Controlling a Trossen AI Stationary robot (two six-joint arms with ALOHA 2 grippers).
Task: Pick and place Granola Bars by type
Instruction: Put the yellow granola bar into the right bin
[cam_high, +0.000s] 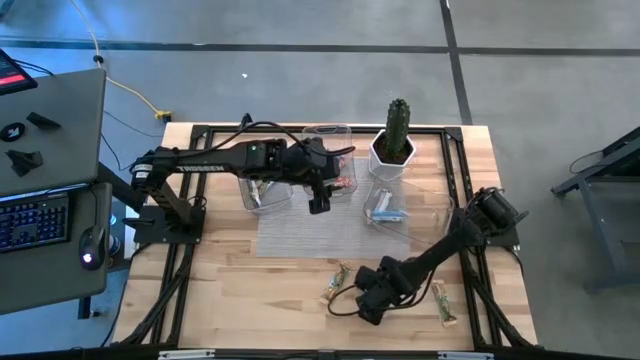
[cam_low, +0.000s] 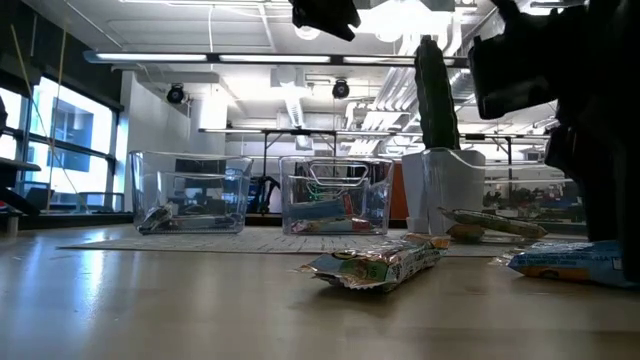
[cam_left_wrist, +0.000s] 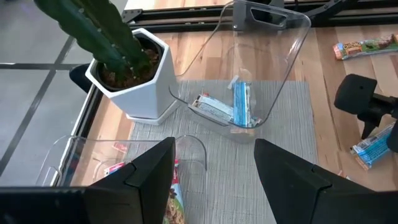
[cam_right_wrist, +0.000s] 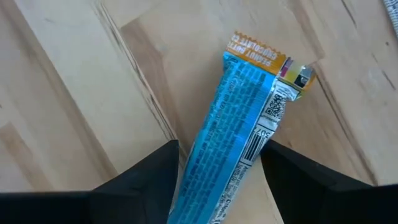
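Note:
My right gripper (cam_right_wrist: 219, 186) is low over the table's near side, open, and one blue-white granola bar (cam_right_wrist: 245, 118) lies flat on the wood between its fingers; the same bar (cam_low: 570, 262) shows in the low view. Green-tan bars lie loose nearby (cam_high: 335, 285) (cam_high: 443, 303) (cam_low: 375, 265). My left gripper (cam_left_wrist: 214, 180) is open and empty, up in the air over the grey mat (cam_high: 300, 235) between the clear bins. One bin (cam_left_wrist: 261, 74) holds blue-white bars (cam_left_wrist: 227, 109). Another bin (cam_left_wrist: 124, 155) holds a red bar (cam_left_wrist: 118, 168). My right gripper comes at the blue-white bar from above, one finger (cam_right_wrist: 155, 180) along each long edge (cam_right_wrist: 205, 155) of its near half, the bar lying flat on the table. Whether the fingers touch the wrapper, I cannot tell.
A cactus in a white pot (cam_high: 395, 150) stands at the far side beside the bins. A third clear bin (cam_high: 265, 192) sits left on the mat. Black frame rails (cam_high: 180, 270) run along the table's edges. A desk with a keyboard (cam_high: 35, 220) stands to the left.

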